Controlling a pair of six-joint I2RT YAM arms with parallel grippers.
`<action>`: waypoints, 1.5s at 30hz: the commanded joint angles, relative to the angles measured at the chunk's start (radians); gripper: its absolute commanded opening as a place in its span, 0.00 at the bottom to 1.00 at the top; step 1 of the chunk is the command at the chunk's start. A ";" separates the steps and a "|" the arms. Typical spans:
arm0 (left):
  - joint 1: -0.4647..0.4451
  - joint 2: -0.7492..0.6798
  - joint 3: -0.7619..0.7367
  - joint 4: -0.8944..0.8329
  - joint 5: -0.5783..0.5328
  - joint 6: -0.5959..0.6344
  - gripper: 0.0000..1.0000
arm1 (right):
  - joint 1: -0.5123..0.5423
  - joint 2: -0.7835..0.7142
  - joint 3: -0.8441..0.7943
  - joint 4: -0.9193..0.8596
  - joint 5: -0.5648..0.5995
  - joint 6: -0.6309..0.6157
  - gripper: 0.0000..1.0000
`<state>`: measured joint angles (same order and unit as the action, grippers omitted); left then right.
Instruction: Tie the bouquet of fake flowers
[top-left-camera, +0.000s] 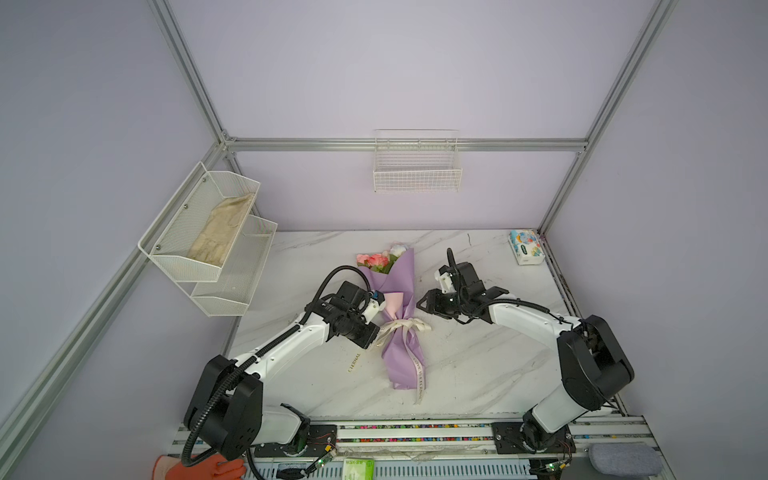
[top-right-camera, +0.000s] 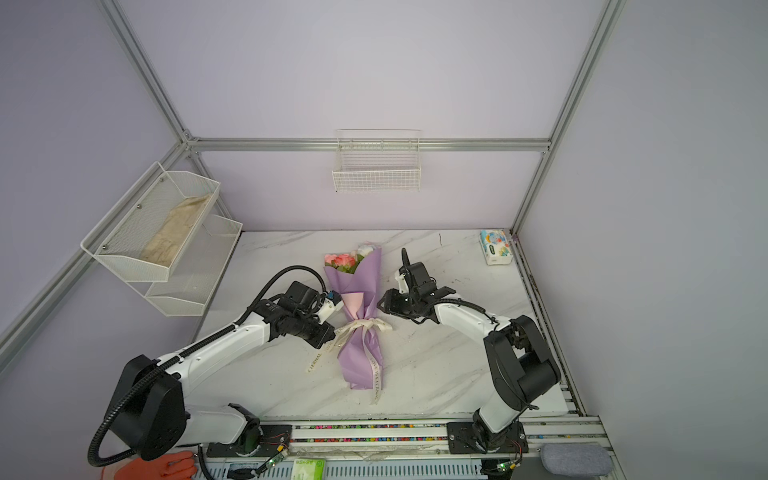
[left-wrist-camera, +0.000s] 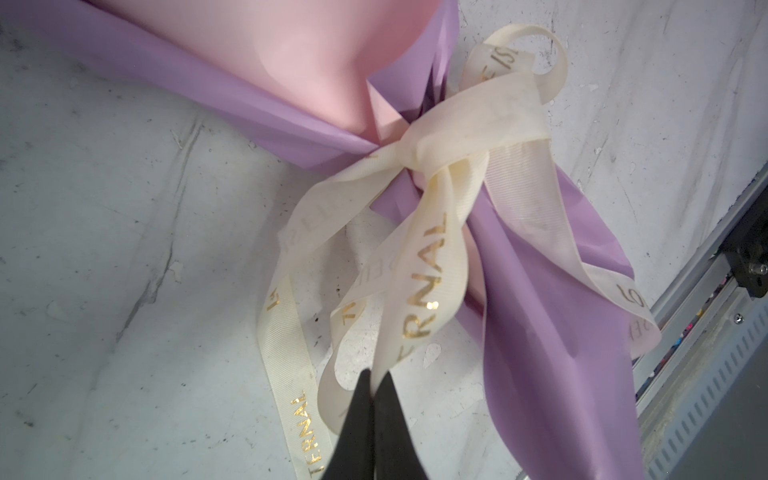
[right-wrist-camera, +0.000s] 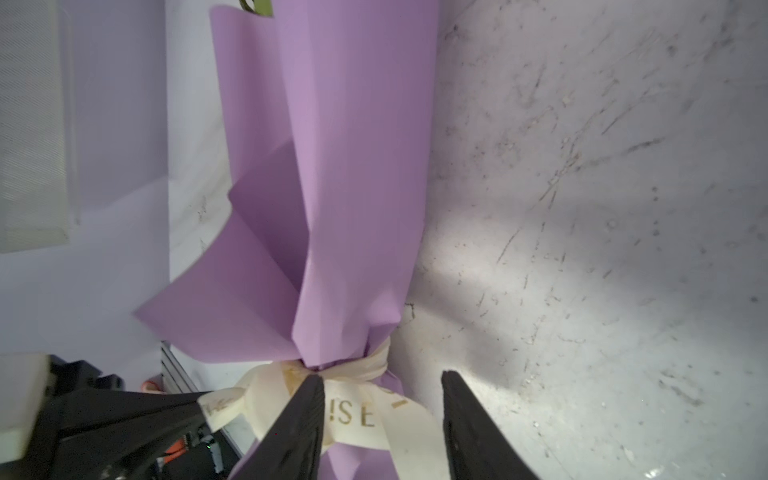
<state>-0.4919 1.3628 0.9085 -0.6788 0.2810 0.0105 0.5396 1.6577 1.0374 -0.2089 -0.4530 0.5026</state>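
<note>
Bouquet (top-left-camera: 401, 286) flat, long axis front-to-back, blooms (top-left-camera: 376, 260) rearward

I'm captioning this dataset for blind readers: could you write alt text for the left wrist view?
The left gripper, its black jaws shut, pinches one strand of a cream ribbon with gold lettering, tied in a bow around a bouquet wrapped in lilac and pink paper. The bouquet lies on a scuffed white marble tabletop.

I log this as a robot lab cell: aluminium frame (top-left-camera: 498, 144) holding plain lilac panels (top-left-camera: 395, 62), marble-print table (top-left-camera: 478, 365), left arm (top-left-camera: 286, 345) and right arm (top-left-camera: 528, 318) bolted to a slotted rail (top-left-camera: 415, 432), 1 wire basket (top-left-camera: 417, 180) and 2 mesh shelves (top-left-camera: 183, 266) on the walls.
</note>
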 joint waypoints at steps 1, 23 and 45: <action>0.006 -0.013 0.084 -0.002 0.026 0.011 0.00 | 0.007 0.032 0.046 -0.125 -0.032 -0.169 0.49; 0.006 -0.011 0.086 -0.008 0.016 0.014 0.00 | 0.029 0.088 0.084 -0.167 -0.086 -0.268 0.00; 0.007 0.005 0.089 -0.075 -0.136 -0.007 0.00 | 0.030 -0.026 0.019 -0.192 0.222 -0.173 0.00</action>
<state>-0.4911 1.3640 0.9085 -0.7334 0.1749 0.0093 0.5655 1.6455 1.0618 -0.3763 -0.2874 0.3138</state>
